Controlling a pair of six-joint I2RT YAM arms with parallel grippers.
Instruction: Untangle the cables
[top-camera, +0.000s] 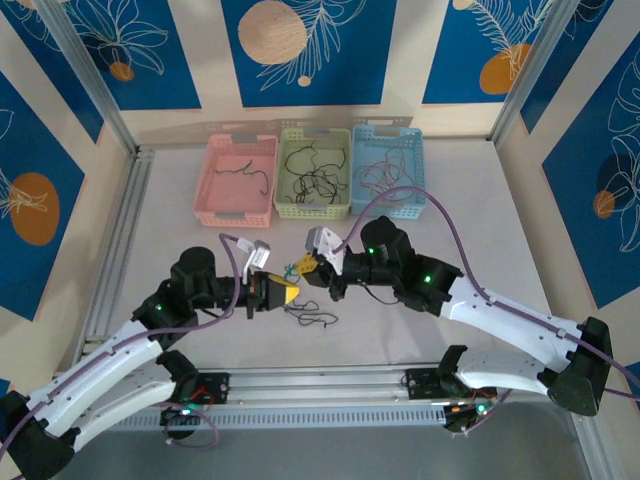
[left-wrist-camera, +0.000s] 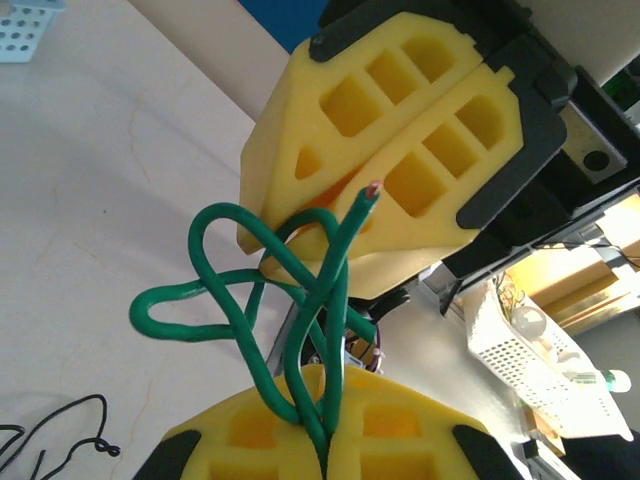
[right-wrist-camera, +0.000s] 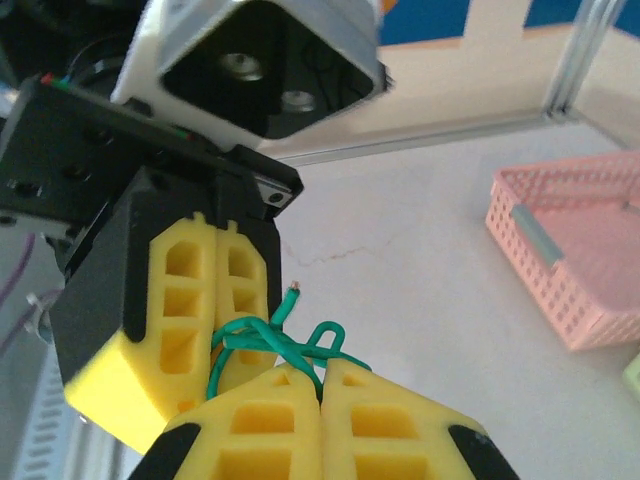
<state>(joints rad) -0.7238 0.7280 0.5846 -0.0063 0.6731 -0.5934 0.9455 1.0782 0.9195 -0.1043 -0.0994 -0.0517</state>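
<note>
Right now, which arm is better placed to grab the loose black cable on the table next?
Left, probably. The left gripper and right gripper are both shut on the green cable, but the black cable lies nearer the left one in the top view.

From above and behind my bases, the top camera looks down over the whole table (top-camera: 500, 230). My wrist cameras sit close behind my left gripper (left-wrist-camera: 325, 410) and right gripper (right-wrist-camera: 320, 385), facing each other and sharing the green cable (left-wrist-camera: 342, 262) mid-frame.

Bright even light, soft close-up blur
</note>
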